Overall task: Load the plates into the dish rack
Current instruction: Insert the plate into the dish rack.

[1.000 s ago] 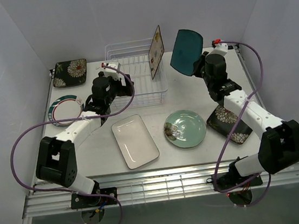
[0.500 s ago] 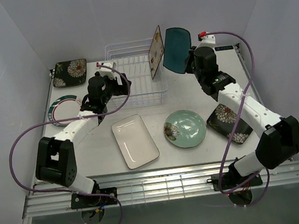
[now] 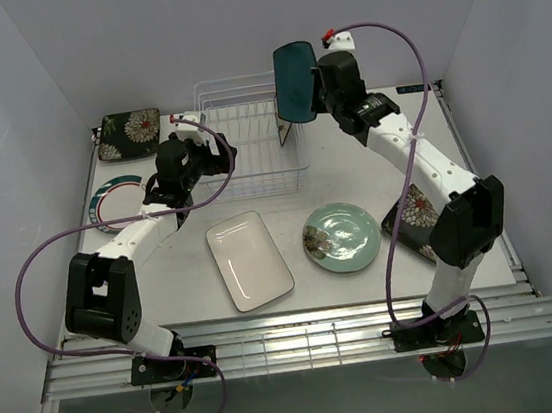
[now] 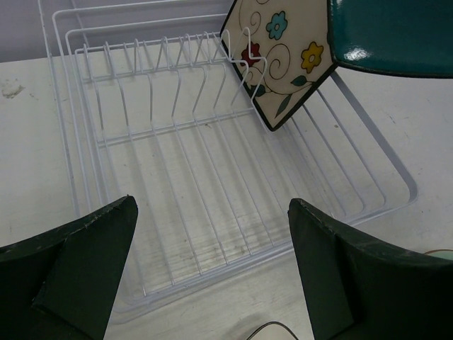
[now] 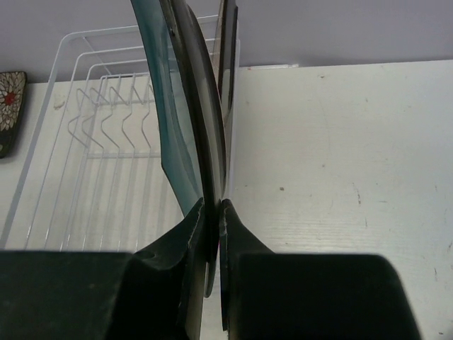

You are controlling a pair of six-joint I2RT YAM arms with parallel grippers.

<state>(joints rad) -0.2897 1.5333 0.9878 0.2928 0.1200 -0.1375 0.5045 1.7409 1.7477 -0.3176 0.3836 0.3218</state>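
Seven plates in all. The teal plate [image 3: 296, 81] stands on edge in the air over the right end of the single dish rack [image 3: 250, 159], with the right arm's fingers [image 5: 192, 237] pinching its rim. The cream floral plate [image 4: 279, 57] is upright in the rack, just beside it. Five lie on the bench [image 3: 352, 172]: far dark floral plate [image 3: 129, 134], near dark floral plate [image 3: 413, 218], green-rimmed plate [image 3: 119, 201], white rectangular plate [image 3: 249, 260] and mint-green plate [image 3: 341, 238]. The left arm's fingers [image 4: 85, 262] gape wide over the rack's near side.

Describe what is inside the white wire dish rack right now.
One plate only: the cream floral plate stands on edge among the prongs at the right end of the dish rack. The teal plate, held by the right gripper, covers its top corner.
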